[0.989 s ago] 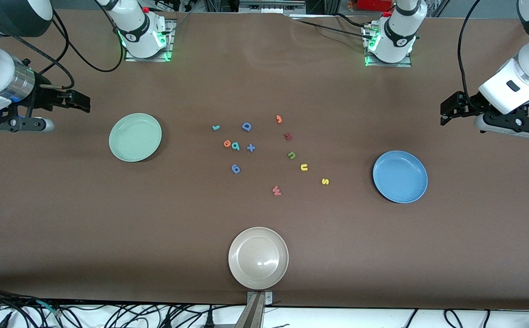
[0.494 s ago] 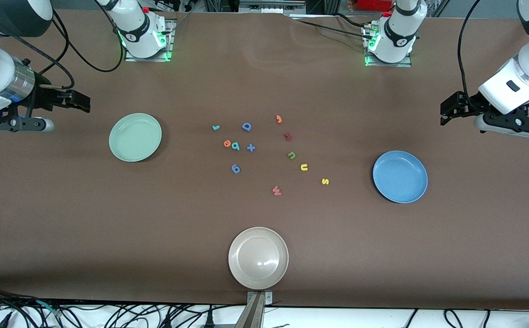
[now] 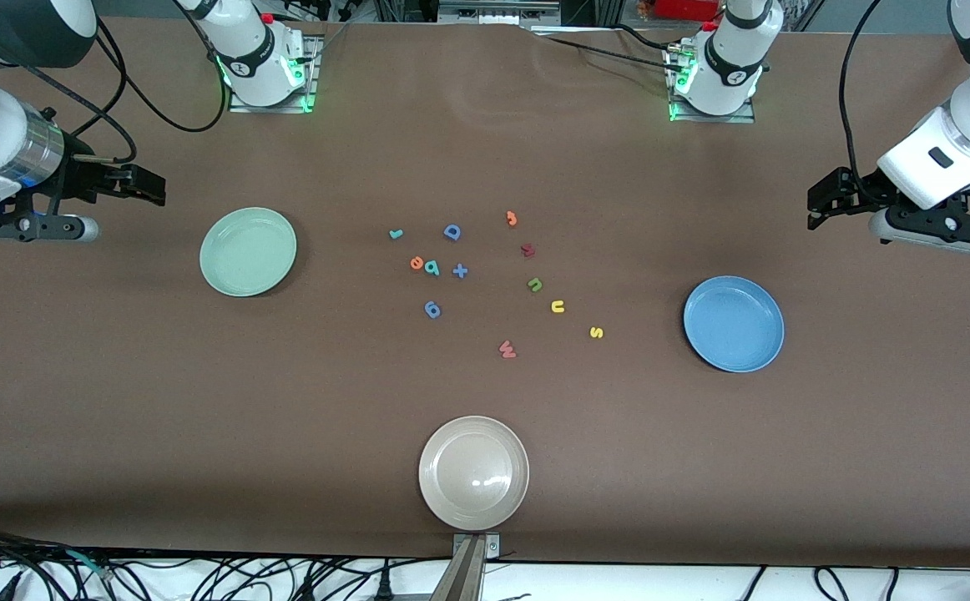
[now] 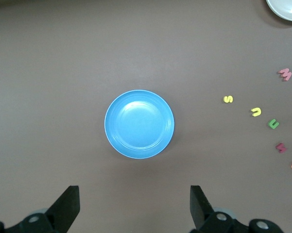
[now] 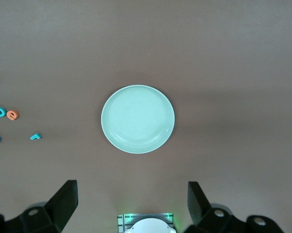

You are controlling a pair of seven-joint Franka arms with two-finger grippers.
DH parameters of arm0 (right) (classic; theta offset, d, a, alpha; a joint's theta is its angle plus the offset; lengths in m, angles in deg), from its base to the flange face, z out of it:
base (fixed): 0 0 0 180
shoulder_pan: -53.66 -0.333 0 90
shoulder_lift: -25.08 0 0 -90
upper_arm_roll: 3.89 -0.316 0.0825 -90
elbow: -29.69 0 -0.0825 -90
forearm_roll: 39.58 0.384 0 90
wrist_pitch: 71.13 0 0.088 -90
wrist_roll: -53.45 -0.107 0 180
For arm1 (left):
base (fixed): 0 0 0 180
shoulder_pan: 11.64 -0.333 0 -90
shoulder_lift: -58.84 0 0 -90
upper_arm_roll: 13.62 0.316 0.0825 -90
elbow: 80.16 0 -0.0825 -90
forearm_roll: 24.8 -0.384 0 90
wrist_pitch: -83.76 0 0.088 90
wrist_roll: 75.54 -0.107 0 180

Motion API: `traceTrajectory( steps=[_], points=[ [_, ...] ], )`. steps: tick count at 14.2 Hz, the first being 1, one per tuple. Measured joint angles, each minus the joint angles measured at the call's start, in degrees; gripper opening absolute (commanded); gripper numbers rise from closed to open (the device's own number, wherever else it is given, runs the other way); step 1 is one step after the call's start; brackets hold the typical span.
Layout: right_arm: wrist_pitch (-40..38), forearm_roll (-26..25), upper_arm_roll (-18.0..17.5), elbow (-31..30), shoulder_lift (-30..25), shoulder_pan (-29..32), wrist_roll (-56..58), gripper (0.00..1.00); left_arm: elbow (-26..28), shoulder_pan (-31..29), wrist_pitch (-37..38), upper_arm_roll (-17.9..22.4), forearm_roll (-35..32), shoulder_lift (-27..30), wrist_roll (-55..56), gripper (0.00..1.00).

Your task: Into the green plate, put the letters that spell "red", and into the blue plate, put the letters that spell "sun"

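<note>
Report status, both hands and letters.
Left hand open above table near blue plate. Right hand open near green plate. Letters all on table, plates bare.

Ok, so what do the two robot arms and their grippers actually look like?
Both arms have glossy white shells with dark joint sections and black cables looping off them. Their white bases sit on metal plates and glow green. The right arm has a bare metal ring at its wrist. The left gripper and right gripper are black, each with two flat, wedge-shaped fingers.

High front camera facing the robots, wrist cameras looking down, letters apparently shared
</note>
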Motion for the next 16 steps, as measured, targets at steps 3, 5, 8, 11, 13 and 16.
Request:
traceTrajectory(
  steps=[3,5,8,11,13,16],
  points=[
    [0.0,0.0,0.0,0.0,0.0,0.0,0.0,1.00,0.0,0.0,0.0,0.0,0.0,0.0,0.0,1.00],
    [-0.1,0.0,0.0,0.0,0.0,0.0,0.0,1.00,0.0,0.0,0.0,0.0,0.0,0.0,0.0,1.00],
    [-1.0,0.0,0.0,0.1,0.0,0.0,0.0,1.00,0.0,0.0,0.0,0.0,0.0,0.0,0.0,1.00],
    [-2.0,0.0,0.0,0.1,0.0,-0.1,0.0,1.00,0.0,0.0,0.0,0.0,0.0,0.0,0.0,1.00],
    [-2.1,0.0,-0.1,0.1,0.0,-0.2,0.0,1.00,0.0,0.0,0.0,0.0,0.0,0.0,0.0,1.00],
    [-2.2,0.0,-0.3,0.1,0.0,-0.3,0.0,1.00,0.0,0.0,0.0,0.0,0.0,0.0,0.0,1.00]
  ],
)
